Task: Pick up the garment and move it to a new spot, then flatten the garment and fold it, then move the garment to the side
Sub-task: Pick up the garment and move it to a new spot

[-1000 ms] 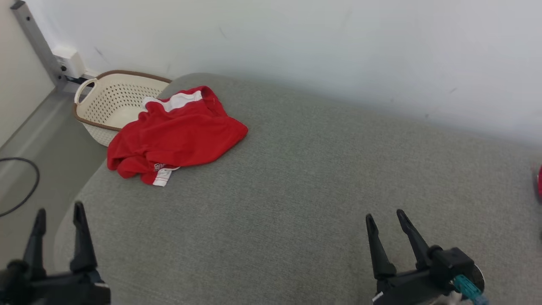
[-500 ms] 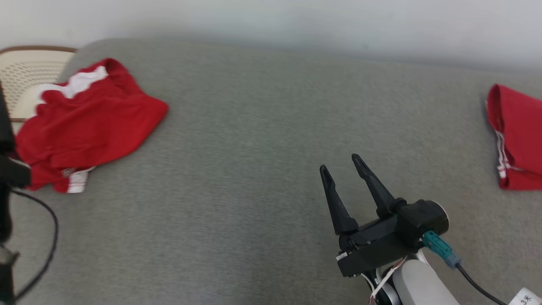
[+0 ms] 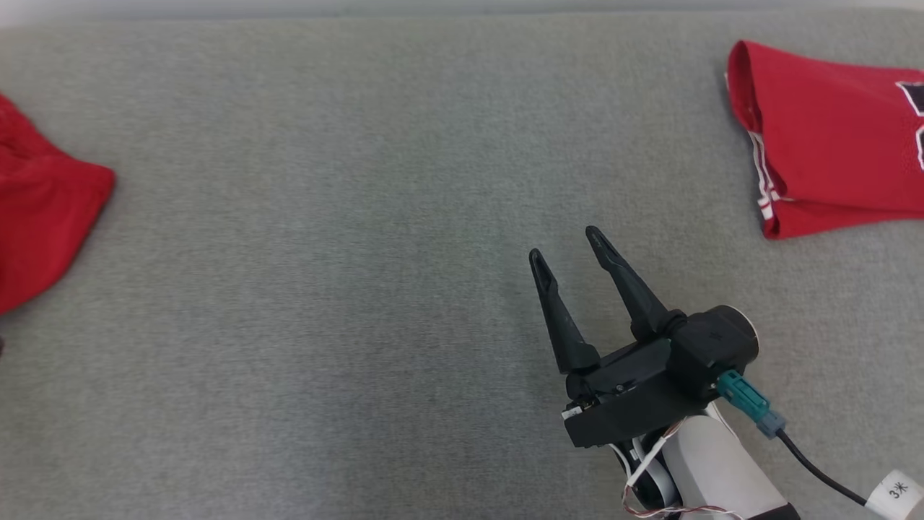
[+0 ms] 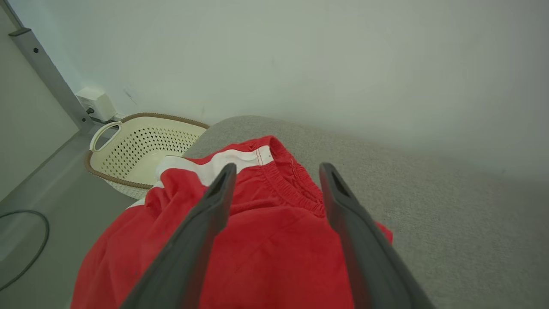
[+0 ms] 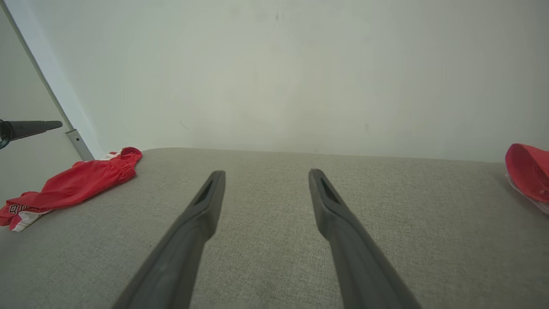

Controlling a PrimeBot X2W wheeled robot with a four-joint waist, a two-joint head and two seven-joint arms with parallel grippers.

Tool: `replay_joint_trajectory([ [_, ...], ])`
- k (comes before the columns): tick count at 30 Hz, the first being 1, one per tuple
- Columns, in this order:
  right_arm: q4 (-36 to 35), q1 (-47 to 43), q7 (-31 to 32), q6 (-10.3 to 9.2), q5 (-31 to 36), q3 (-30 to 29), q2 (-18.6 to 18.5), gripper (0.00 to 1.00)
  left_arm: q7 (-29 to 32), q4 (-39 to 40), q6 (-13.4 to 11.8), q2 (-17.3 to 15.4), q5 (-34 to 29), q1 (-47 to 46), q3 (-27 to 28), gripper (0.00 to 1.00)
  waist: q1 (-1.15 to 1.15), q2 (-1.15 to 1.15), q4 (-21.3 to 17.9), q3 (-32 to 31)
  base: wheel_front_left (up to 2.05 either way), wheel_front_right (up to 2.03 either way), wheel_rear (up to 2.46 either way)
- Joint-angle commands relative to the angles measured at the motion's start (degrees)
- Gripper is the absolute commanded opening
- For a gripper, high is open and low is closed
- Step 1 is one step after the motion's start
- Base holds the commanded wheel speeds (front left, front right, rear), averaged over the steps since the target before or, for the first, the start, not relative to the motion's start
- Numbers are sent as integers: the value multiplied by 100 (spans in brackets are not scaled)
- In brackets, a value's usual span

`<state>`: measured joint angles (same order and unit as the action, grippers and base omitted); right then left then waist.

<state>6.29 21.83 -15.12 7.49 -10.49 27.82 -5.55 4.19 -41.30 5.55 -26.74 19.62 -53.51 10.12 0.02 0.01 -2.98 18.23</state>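
You're at the very start, as I read it: nothing lifted, nothing flattened, nothing folded. The crumpled garment (image 4: 257,240), red with a white band, sits bunched at the left end of the grey cushion (image 3: 361,289), partly hanging toward the basket (image 4: 141,146) behind that end.

Your left gripper (image 4: 279,165) points mostly forward over the garment, jaws spread wide and empty. I can't tell whether the fingers touch the cloth. Your right gripper (image 3: 564,244) hangs over bare cushion in the middle, well apart from both red pieces, also spread wide with nothing in it.

At the far right end lies a folded red piece (image 3: 830,152). It looks flat and squared off, so probably not your target, though that's a guess.

Left to do, all of it: pinch the garment, carry it to open cushion, spread it, fold it, push it aside.

Counts:
- red garments: two (one crumpled, one folded)
- grippers: two, both empty
- basket: one, cream, perforated, brown rim
- cable (image 4: 25,240) on the floor: one loop
- white box (image 4: 96,103) on the wall: one
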Motion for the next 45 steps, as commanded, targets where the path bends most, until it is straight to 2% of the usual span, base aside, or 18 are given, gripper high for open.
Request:
replay_joint_trajectory([
  [1,-49,125,-6,1,-16,20,-29,100,153,-330,45,-136,-15,-167,-93,100,-2,-1,-382,388,0,0,0],
  [10,-107,216,-6,1,1,21,-80,100,681,-1384,98,-362,22,-571,-269,100,-2,-1,-540,678,0,0,0],
  [15,-90,240,-6,1,-24,20,-115,100,1293,-2085,124,-409,66,-721,-435,100,-2,-1,-577,726,0,0,0],
  [19,-51,207,-6,1,-22,27,-123,100,1363,-2343,132,-472,-14,-785,-546,100,-2,-1,-569,697,0,0,0],
  [20,-43,205,-6,1,-21,29,-127,100,1360,-2399,132,-488,-27,-797,-577,47,-2,-1,-562,683,0,0,0],
  [21,-30,200,-6,1,-20,29,-130,100,1317,-2417,139,-486,-57,-810,-627,0,-2,-1,-550,664,0,0,0],
  [29,63,141,-6,1,-77,22,-117,100,598,-2297,177,-508,-2,-1039,-862,0,-2,-1,-388,428,0,0,0],
  [31,91,110,-5,1,-89,-7,-103,100,346,-2167,182,-423,130,-1099,-924,0,-2,-1,-332,330,0,0,0],
  [37,118,11,-6,1,-129,-100,-62,100,-259,-1581,182,-391,381,-1149,-1520,0,-2,-1,-166,46,0,0,0],
  [45,145,-133,-6,1,-173,-237,-15,100,-498,-526,184,-277,542,-1240,-2307,0,-2,-1,-65,-242,0,0,0],
])
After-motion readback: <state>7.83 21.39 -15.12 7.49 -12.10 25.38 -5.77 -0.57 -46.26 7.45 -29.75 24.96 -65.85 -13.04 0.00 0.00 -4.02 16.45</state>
